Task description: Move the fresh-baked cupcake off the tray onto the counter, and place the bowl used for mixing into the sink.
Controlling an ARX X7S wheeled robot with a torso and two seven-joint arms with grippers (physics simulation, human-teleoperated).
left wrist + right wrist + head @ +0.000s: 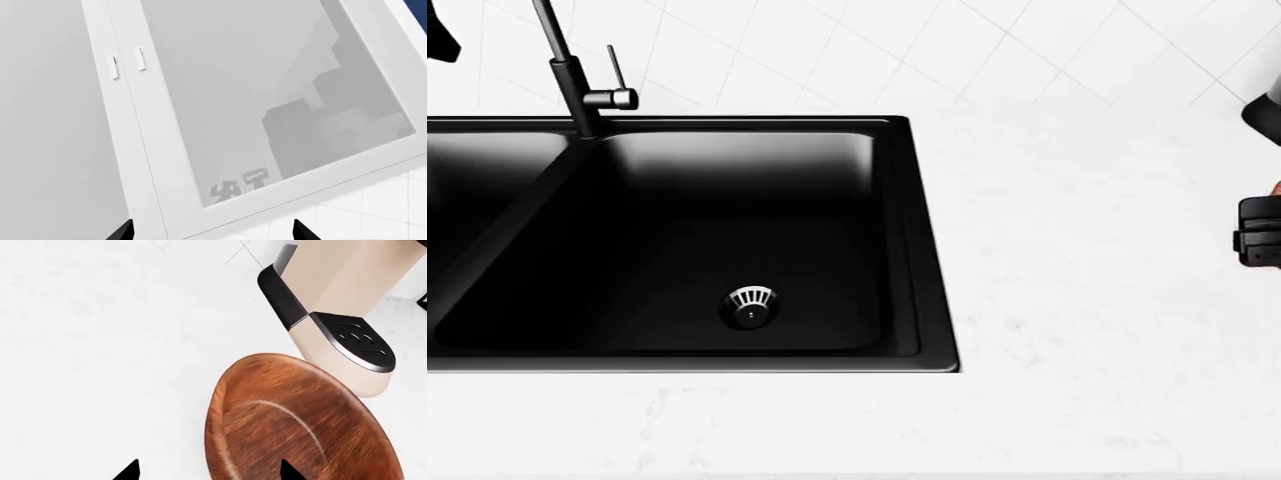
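A white wall cabinet (200, 115) fills the left wrist view, its two doors meeting at a narrow seam with a pair of small white handles (127, 64) on either side of it. One door holds a frosted glass panel (267, 90) with vague grey shapes behind it. White wall tiles (868, 50) with thin grey joints run behind the worktop. A beige and black appliance (333, 305) stands on the marble, its black-topped base bearing faint markings.

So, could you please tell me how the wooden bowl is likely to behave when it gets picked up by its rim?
The bowl looks like rigid wood, so it probably will not flex. Its polished inside shows a sheen, so it may be slippery. It is wide and shallow, so a grasp on one rim edge could let it tilt.
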